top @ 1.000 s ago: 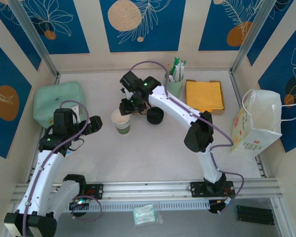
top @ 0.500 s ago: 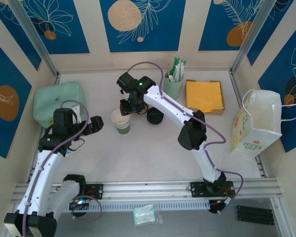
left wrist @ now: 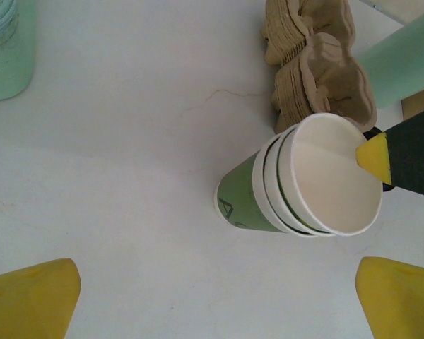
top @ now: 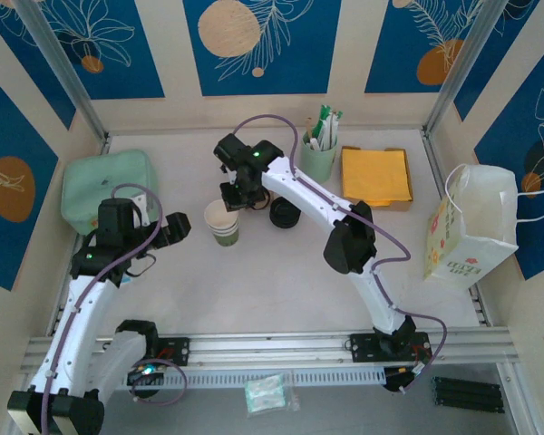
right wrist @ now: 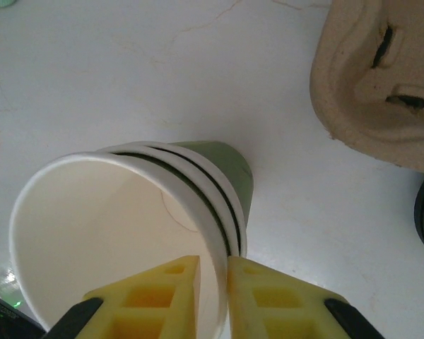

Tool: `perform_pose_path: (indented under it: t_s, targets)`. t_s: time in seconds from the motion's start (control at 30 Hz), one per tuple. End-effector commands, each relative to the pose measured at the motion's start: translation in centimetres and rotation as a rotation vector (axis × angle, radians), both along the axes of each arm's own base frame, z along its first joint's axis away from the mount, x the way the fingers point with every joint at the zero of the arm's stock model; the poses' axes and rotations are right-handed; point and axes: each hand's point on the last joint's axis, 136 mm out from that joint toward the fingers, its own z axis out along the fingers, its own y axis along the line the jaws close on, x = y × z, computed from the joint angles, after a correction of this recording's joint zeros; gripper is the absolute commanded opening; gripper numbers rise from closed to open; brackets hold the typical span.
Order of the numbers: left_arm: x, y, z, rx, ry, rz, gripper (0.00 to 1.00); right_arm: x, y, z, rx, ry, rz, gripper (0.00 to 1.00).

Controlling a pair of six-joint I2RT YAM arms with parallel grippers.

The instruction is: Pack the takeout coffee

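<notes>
My right gripper (right wrist: 213, 267) is pinched on the top cup (right wrist: 106, 226). One yellow pad sits inside its rim and the other outside, with the paper wall clamped between them. That cup belongs to a stack of cups (top: 222, 223). I count three, nested, all lidless, standing upright near the middle of the table (top: 281, 290) with their mouths up.

A pile of black lids sits just right of that stack, apart from it. From above I see one round black lid facing straight up.

My left gripper (left wrist: 215, 286) hangs with its fingers wide apart, holding nothing. It is left of the stack and nearer than it.

Around me I count:
- one pile of cardboard cup trays (left wrist: 318, 67), just beyond the stack
- one mint tub (top: 319, 156) of packets, at the far side
- one pile of orange napkins (top: 376, 175), right of the tub
- one paper bag (top: 467, 231), at the right edge
- one pale green box (top: 109, 188), at the far left
</notes>
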Motion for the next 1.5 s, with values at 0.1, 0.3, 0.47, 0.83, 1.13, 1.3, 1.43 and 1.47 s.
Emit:
perform_pose_path:
  t_s: [0.1, 0.3, 0.47, 0.83, 1.13, 1.3, 1.43, 1.47]
  targets:
    - [0.1, -0.6, 1.0, -0.031, -0.024, -0.013, 0.99, 0.1, 0.9, 1.1, 0.050, 0.007, 0.002, 0.05]
    - [0.0, -0.6, 0.9, -0.032, -0.021, -0.012, 0.99, 0.4, 1.6, 2.4, 0.098, -0.013, 0.000, 0.00]
    - [-0.1, -0.6, 0.9, -0.031, -0.022, -0.013, 0.99, 0.6, 2.0, 3.5, 0.136, -0.028, -0.005, 0.00]
    - [0.0, -0.6, 1.6, -0.032, -0.036, -0.015, 0.99, 0.7, 2.2, 7.9, 0.217, -0.088, 0.020, 0.00]
    - [0.1, -0.8, 3.0, -0.045, -0.063, -0.020, 0.99, -0.2, 1.2, 13.3, 0.292, -0.187, 0.036, 0.00]
    - [0.1, -1.0, 3.7, -0.061, -0.075, -0.029, 0.99, -0.6, 0.1, 15.8, 0.315, -0.241, 0.030, 0.00]
    - [0.0, -1.6, 4.7, -0.099, -0.095, -0.043, 1.00, -0.7, -1.5, 16.7, 0.299, -0.274, 0.011, 0.00]
    - [-0.1, -1.9, 5.1, -0.121, -0.101, -0.054, 0.99, -0.8, -1.8, 16.8, 0.294, -0.280, 0.007, 0.00]
